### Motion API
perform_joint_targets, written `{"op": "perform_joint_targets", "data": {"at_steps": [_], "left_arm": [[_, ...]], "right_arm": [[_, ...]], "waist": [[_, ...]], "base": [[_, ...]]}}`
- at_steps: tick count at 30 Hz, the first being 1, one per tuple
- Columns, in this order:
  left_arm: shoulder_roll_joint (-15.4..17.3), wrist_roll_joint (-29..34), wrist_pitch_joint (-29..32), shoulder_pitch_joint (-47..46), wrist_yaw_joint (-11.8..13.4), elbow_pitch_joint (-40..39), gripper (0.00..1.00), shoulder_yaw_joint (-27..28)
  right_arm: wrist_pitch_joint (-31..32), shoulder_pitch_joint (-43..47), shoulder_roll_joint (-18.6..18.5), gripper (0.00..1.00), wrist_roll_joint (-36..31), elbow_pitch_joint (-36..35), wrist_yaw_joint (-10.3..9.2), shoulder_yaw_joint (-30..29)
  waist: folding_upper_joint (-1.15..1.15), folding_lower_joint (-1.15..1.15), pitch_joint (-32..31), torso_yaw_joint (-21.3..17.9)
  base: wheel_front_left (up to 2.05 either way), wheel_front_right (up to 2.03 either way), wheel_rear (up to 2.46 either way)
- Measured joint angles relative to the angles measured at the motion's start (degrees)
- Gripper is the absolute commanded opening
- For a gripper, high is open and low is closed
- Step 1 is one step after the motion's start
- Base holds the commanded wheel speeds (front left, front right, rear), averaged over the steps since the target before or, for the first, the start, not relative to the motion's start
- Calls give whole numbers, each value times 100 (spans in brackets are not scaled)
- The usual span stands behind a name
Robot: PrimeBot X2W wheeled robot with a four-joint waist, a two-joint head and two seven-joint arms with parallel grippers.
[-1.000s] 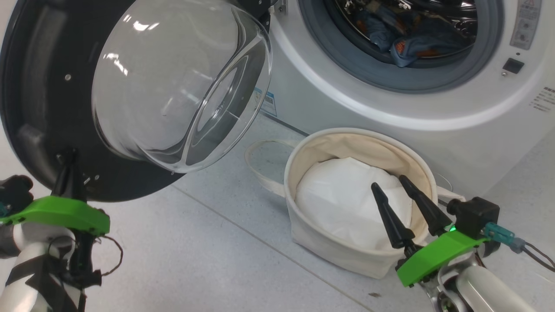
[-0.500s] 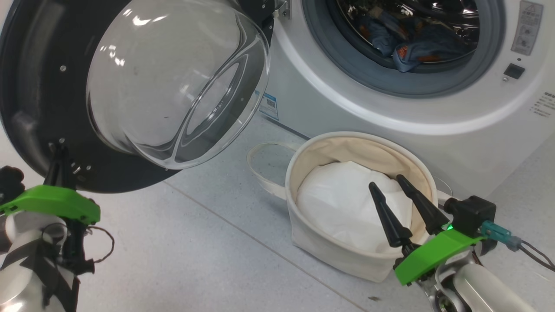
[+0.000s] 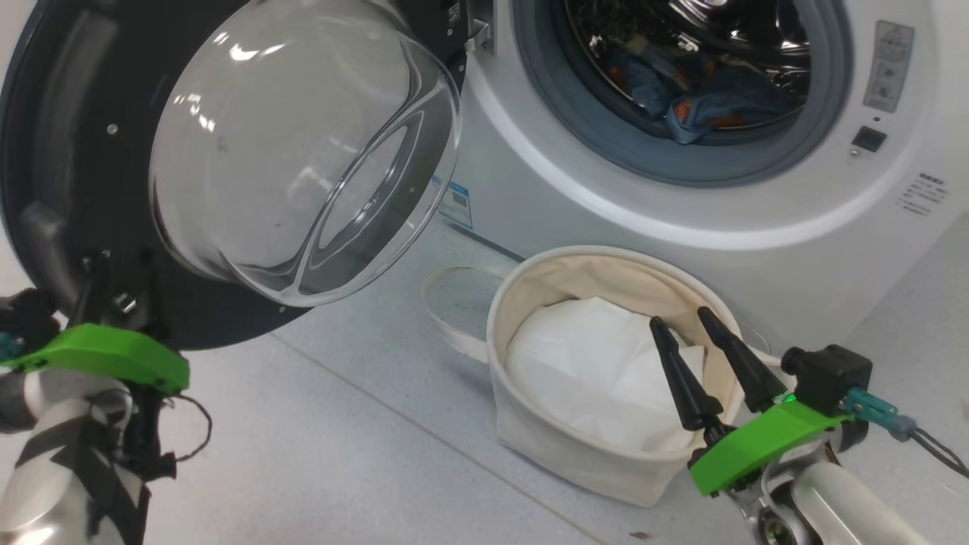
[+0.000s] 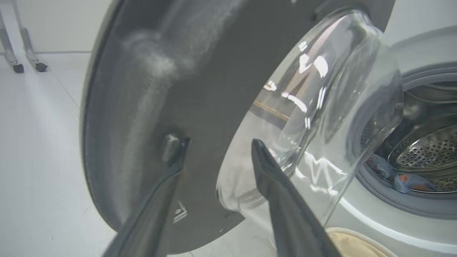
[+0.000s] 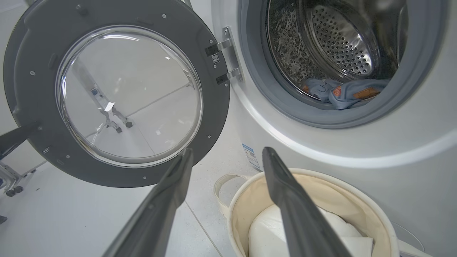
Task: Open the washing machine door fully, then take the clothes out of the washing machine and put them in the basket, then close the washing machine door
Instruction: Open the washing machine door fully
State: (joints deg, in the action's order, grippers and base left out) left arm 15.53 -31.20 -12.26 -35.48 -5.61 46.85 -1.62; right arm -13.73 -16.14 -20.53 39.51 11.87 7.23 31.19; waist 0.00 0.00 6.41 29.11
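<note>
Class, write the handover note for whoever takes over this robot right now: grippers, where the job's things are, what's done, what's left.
Grippers: the left gripper is open, fingers apart at the lower rim of the washing machine door, gripping nothing. The right gripper is open and empty over the basket.
Things: the door is swung wide. The clothes lie inside the washing machine. The basket stands on the floor and holds a white liner.
Done: door opened.
Left: move clothes to basket, close door.
</note>
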Motion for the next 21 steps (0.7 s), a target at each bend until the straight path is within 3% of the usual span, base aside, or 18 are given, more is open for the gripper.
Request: {"op": "perform_joint_targets", "data": {"at_steps": [13, 21], "left_arm": [[-105, -26, 114, 740, -45, -1281, 100, -255], [-165, -341, 479, 1339, -79, -2080, 100, -458]], "right_arm": [[-49, 136, 66, 100, 43, -11, 0, -253], [-51, 270, 147, 100, -20, -104, 0, -465]], "waist": [[0, 0, -269, -406], [0, 0, -421, -1042]], "base": [[0, 0, 0], [0, 0, 0]]}}
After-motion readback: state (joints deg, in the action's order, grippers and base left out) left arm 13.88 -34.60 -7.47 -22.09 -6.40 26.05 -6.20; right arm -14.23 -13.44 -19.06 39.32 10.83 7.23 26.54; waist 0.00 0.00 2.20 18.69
